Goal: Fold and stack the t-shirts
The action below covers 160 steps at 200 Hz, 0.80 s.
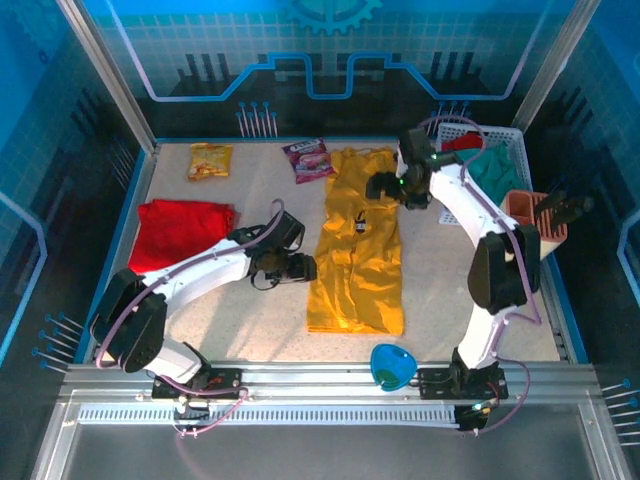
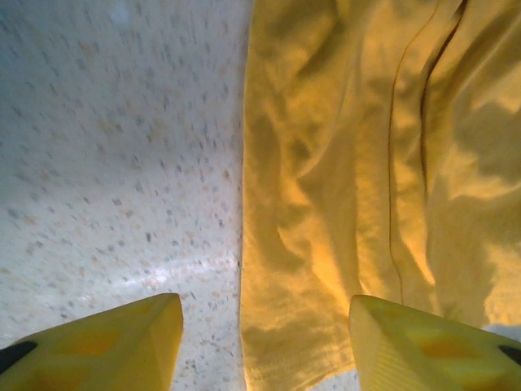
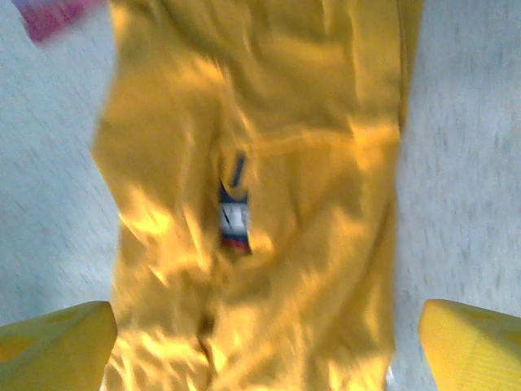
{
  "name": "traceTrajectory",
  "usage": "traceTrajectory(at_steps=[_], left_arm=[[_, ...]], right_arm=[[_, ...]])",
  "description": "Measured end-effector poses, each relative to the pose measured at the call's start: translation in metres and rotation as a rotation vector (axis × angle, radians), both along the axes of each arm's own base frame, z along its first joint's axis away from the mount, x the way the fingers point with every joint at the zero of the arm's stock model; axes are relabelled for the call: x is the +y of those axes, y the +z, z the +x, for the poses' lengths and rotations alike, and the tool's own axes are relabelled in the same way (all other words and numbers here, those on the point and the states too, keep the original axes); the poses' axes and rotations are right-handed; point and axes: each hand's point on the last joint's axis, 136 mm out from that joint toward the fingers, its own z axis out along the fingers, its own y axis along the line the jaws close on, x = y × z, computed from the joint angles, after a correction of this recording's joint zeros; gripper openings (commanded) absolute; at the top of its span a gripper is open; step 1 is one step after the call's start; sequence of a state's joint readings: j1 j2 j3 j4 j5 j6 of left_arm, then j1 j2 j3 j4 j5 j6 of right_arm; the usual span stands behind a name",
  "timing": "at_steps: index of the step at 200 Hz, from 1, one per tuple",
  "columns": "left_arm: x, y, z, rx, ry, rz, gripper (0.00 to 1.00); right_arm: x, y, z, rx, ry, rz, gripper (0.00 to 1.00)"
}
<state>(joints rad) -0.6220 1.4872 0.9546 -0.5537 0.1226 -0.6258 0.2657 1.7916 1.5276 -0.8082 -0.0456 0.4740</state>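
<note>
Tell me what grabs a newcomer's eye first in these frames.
The mustard-yellow t-shirt lies as a long wrinkled strip down the middle of the table, with its small dark chest print facing up. Both arms hover over it with jaws open: the left pincer at its left edge, the right pincer above the chest end. A bright red t-shirt lies at the table's left side.

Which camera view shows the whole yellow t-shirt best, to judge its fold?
The top external view: the yellow t-shirt lies there complete, a long narrow strip on the table. The left wrist view gives one wrinkled side edge beside bare table. The right wrist view, blurred, gives its middle with the dark print.
</note>
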Motion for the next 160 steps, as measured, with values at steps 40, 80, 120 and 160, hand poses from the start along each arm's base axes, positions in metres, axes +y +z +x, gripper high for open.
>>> traceTrajectory(at_steps=[40,80,120,160], left_arm=[[-0.005,-0.033,-0.042,0.14,-0.027,-0.11,0.52],[-0.012,-0.042,-0.079,0.201,-0.037,-0.165,0.57],[-0.018,-0.051,-0.089,0.216,-0.018,-0.194,0.57],[-0.027,-0.059,-0.087,0.241,0.002,-0.195,0.53]], right_arm=[[-0.016,-0.071,-0.114,0.254,0.001,0.013,0.84],[-0.026,-0.088,-0.194,0.33,-0.015,0.054,0.73],[-0.021,-0.089,-0.228,0.326,-0.051,0.147,0.62],[-0.006,-0.112,-0.255,0.4,-0.033,0.165,0.61]])
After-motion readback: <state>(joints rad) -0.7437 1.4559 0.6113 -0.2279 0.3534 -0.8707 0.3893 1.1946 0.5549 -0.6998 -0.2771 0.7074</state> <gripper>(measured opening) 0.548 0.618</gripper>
